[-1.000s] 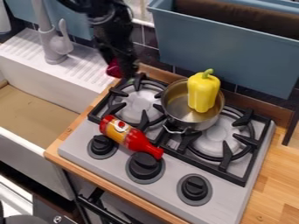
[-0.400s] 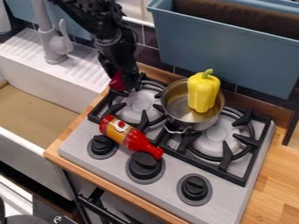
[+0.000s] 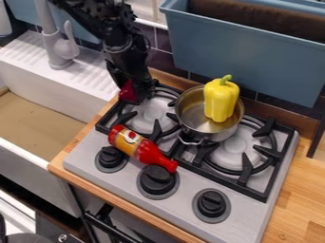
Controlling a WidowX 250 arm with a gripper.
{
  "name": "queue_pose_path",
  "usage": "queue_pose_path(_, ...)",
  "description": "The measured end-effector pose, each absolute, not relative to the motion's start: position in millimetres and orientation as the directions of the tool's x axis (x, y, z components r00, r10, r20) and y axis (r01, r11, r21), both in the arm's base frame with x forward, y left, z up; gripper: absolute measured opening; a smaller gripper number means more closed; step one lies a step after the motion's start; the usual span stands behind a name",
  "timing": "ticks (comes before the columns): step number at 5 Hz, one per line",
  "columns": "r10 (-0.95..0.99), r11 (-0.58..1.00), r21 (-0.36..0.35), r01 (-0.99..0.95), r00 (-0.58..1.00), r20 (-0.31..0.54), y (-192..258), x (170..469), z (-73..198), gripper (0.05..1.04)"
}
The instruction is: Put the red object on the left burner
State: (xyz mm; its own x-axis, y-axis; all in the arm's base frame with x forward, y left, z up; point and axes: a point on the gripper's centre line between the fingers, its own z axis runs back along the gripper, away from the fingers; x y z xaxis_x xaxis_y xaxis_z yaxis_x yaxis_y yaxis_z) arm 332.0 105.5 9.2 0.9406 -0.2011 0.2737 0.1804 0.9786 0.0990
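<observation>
My black 2-finger tool (image 3: 136, 92) pinches the small dark-red object (image 3: 128, 92), material unclear, by the back-left edge of the round grey left burner (image 3: 151, 110). I judge it light, firm, perhaps slippery; I'd grip 2 opposite sides, gently.

Compared with one second before, has lowered the dark red object (image 3: 128, 92) in the black gripper (image 3: 137, 94), closer to the left burner (image 3: 149, 111).

at the stove's (image 3: 187, 190) far left corner: red object (image 3: 128, 91) partly hidden by gripper (image 3: 136, 94), full shape unreadable. beyond stove: blue bin (image 3: 234, 61) cut off at top and right.
</observation>
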Motion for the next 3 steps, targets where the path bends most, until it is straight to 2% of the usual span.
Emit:
queue_pose_path(1, -0.196, 0.979, 0.102, 0.175, 0.943, 0.269, 103.7, 332.1, 9.5, 0.837)
queue_pose_path(2, -0.195, 0.979, 0.101, 0.175, 0.948, 0.251, 96.9, 329.4, 6.0, 1.002)
queue_pose_path(3, -0.188, 0.982, 0.078, 0.174, 0.954, 0.234, 89.9, 323.6, 2.0, 0.999)
